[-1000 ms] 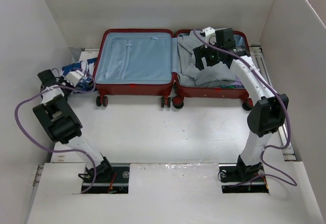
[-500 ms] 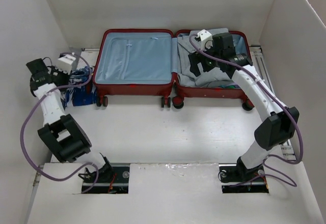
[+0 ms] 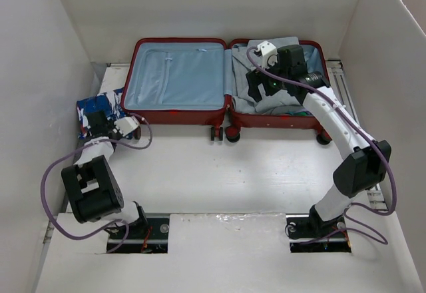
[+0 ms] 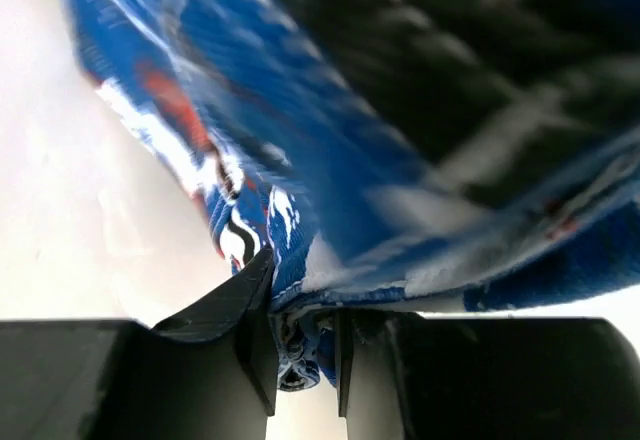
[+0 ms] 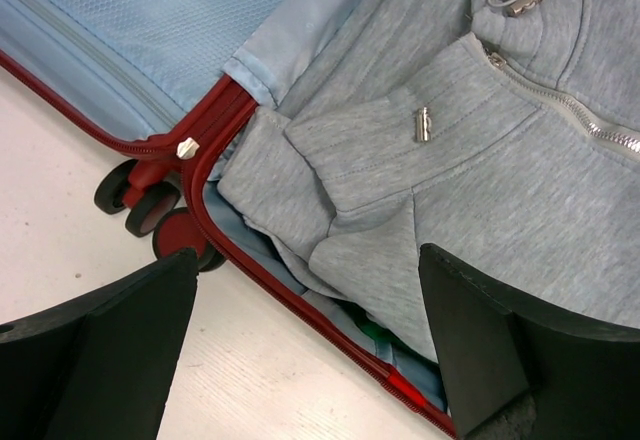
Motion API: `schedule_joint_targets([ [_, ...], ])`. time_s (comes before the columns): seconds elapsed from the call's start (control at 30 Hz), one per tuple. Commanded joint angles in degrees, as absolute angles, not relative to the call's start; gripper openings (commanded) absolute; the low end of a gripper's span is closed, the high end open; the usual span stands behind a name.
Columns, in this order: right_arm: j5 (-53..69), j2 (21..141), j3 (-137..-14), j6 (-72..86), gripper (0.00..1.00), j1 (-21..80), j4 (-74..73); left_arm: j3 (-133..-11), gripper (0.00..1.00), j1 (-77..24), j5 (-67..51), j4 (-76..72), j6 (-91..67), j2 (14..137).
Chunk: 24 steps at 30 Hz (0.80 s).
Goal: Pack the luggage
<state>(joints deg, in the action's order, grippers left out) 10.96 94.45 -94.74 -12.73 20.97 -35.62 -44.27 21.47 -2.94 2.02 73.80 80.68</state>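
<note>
Luggage (image 3: 174, 116), one dark-red suitcase, lies open at the back of the table (image 3: 219, 173). Beside it at left, the left end effector (image 4: 303, 340) is clamped on one blue patterned cloth (image 3: 92, 105). The right end effector (image 5: 308, 260), fingers spread wide, hangs over one gray zip jacket (image 5: 480, 150) in its right half.

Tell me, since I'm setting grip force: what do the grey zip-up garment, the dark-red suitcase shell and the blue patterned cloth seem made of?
The grey zip-up garment: soft matte knit, probably cotton jersey; heathered surface, soft folds, metal zip. The dark-red suitcase shell: seemingly hard plastic, smooth, holding its shape. The blue patterned cloth: printed fabric that drapes; blur hides its weave.
</note>
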Motion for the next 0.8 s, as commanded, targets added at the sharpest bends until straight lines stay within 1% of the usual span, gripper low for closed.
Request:
schedule_joint_targets([
  [0.0, 11.87, 93.69, -95.89, -13.45, 0.95, 20.48, -34.28, -40.96, 0.00, 19.86, 4.75, -13.33, 84.62, 81.39],
  [0.07, 11.87, 94.21, -96.42, -13.45, 0.95, 21.09, -34.89, -39.82, 0.00, 18.64, 5.27, -15.37, 86.82, 83.14],
  [0.1, 11.87, 94.22, -96.42, -13.45, 0.95, 21.09, -34.89, -37.20, 0.00, 18.63, 7.45, -21.73, 87.79, 83.67],
  [0.17, 11.87, 94.22, -96.42, -13.45, 0.95, 21.62, -34.89, -34.55, 0.05, 18.02, 9.13, -28.09, 91.74, 85.42],
  [0.2, 11.87, 94.22, -96.42, -13.45, 0.95, 21.62, -34.89, -33.76, 0.11, 18.02, 10.18, -30.21, 92.71, 86.21],
  [0.27, 11.34, 94.22, -96.42, -13.45, 0.95, 22.15, -35.41, -33.75, 0.16, 18.02, 10.98, -32.16, 93.95, 88.49],
  [0.3, 11.34, 94.83, -96.42, -13.45, 0.95, 22.15, -35.42, -33.75, 0.19, 18.02, 12.12, -32.17, 94.48, 89.29],
  [0.33, 11.34, 94.83, -96.42, -13.45, 0.95, 22.15, -35.42, -33.75, 0.24, 18.02, 12.13, -32.17, 95.27, 90.08],
  [0.43, 10.81, 95.53, -97.03, -13.45, 0.95, 22.68, -35.95, -33.75, 0.33, 18.02, 12.13, -30.95, 96.67, 92.98],
  [0.47, 10.81, 95.54, -97.03, -13.45, 0.95, 23.28, -35.95, -34.36, 0.39, 18.02, 12.13, -30.94, 97.20, 93.60],
  [0.5, 10.81, 96.23, -97.64, -13.45, 0.95, 23.29, -36.56, -35.15, 0.41, 18.02, 11.43, -30.94, 97.21, 94.73],
  [0.57, 10.20, 96.76, -98.96, -13.45, 0.95, 23.91, -37.26, -36.82, 0.42, 18.02, 11.43, -29.89, 95.64, 95.80],
  [0.6, 10.20, 96.77, -99.83, -13.45, 0.95, 24.52, -37.27, -37.78, 0.46, 18.02, 10.90, -29.88, 94.58, 96.84],
  [0.63, 9.67, 97.29, -99.84, -13.97, 0.95, 24.52, -37.87, -38.75, 0.51, 18.02, 10.90, -29.19, 93.44, 96.86],
  [0.67, 9.67, 97.82, -100.54, -13.97, 0.95, 25.04, -38.40, -41.28, 0.68, 18.02, 10.90, -27.96, 92.47, 97.81],
  [0.7, 9.67, 97.82, -100.55, -13.97, 0.95, 25.57, -38.41, -42.79, 1.00, 18.02, 10.90, -24.64, 90.20, 98.87],
  [0.77, 9.14, 98.43, -101.07, -14.50, 0.95, 25.58, -38.41, -46.39, 1.00, 18.02, 10.03, -19.89, 87.99, 100.45],
])
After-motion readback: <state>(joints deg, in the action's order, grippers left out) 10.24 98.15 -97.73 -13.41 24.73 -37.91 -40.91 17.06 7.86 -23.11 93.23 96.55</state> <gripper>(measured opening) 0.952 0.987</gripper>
